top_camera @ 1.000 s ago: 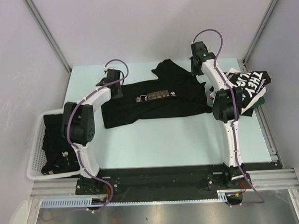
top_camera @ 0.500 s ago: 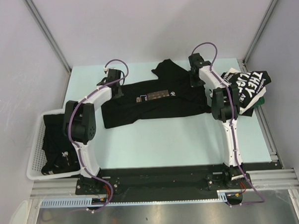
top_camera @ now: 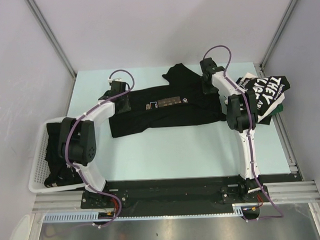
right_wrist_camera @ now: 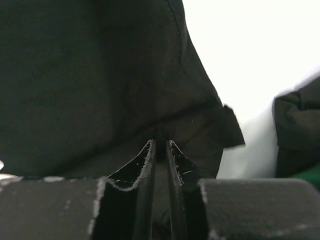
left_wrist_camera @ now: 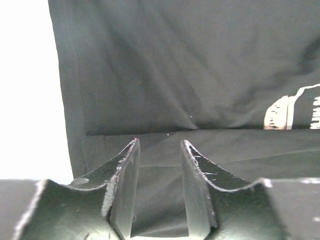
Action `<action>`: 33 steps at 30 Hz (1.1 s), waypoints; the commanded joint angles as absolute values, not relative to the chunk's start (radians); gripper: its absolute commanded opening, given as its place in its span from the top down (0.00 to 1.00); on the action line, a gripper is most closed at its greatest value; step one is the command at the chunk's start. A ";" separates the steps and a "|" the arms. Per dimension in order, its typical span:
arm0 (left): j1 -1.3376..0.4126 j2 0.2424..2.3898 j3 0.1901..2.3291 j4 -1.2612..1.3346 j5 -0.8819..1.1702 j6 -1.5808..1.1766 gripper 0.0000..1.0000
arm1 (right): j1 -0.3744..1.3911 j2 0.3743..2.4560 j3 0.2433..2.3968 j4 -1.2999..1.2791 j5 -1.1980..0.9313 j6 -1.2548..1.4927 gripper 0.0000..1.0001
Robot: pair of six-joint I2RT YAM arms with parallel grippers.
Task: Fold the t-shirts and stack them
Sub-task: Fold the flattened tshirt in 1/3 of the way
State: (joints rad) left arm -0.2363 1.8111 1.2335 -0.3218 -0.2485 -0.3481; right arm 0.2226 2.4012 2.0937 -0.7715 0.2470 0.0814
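Folding spread t-shirt (top_camera: pixel 165 114): left tool (left_wrist_camera: pixel 160 141) hovering apart, right tool (right_wrist_camera: pixel 160 142) nearly together, grip unclear; next needing edge pinches.

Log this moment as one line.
left gripper: open, over black t-shirt, left edge | right gripper: nearly closed at its right end, grip unclear | lettered t-shirt: folded, on top of the stack, far right

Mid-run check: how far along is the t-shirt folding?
Done: several t-shirts, folded and stacked. The lettered t-shirt lies folded on top at the right edge of the table. In hand: the black print t-shirt lies across the centre, partly folded, left gripper open at its left end, right gripper at its right end. Left: finishing it, plus the dark clothes in the white basket.
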 commanded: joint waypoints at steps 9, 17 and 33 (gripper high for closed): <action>-0.238 1.684 1.117 -0.304 -0.262 -0.331 0.46 | 0.245 2.197 1.941 -0.816 0.337 0.086 0.76; -0.238 1.672 1.072 -0.305 -0.275 -0.339 0.42 | 0.210 2.186 1.836 -0.782 0.327 0.097 0.75; -0.238 1.693 1.091 -0.291 -0.273 -0.348 1.00 | 0.213 2.197 1.864 -0.772 0.279 0.095 1.00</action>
State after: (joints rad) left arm -0.2363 1.7332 1.0748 -0.3122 -0.2592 -0.3408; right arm 0.2081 2.2292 1.8408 -0.7910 0.2901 0.0906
